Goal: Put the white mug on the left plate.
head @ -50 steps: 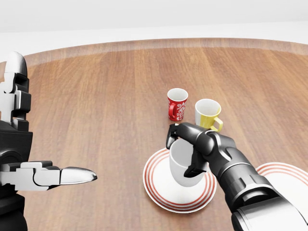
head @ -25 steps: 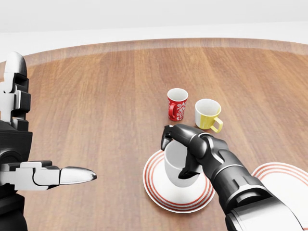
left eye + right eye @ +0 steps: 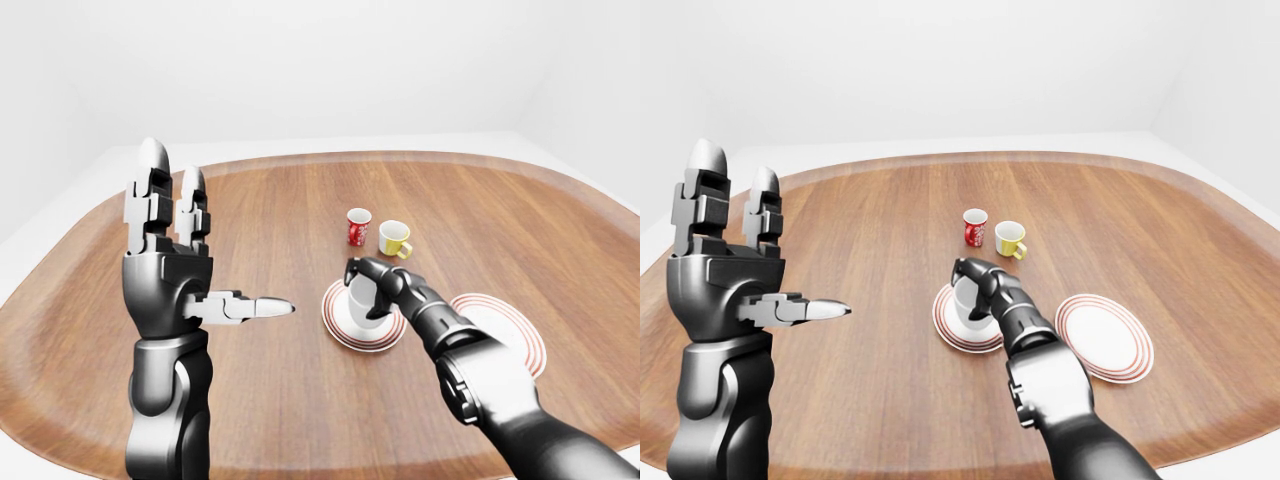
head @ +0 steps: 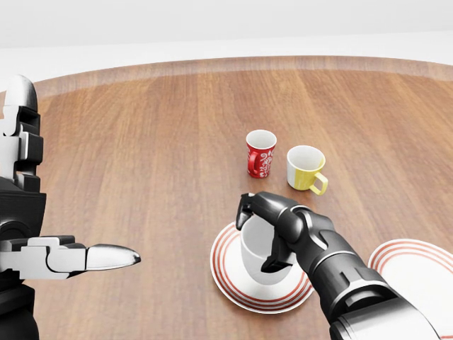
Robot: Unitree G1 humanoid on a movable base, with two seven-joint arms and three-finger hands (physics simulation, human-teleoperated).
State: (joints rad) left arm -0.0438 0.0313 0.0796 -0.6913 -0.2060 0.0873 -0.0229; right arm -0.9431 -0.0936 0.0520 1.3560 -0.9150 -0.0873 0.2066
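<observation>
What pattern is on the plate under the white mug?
Red rings around the rim of the white round plate, clearest in the head view.

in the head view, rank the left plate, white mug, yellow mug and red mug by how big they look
1. left plate
2. white mug, though the right hand covers part of it
3. yellow mug and red mug: too alike to rank, and both sit farther up the table.

Glossy white mug, smooth wood-grain table, shiny dark right hand.
</observation>
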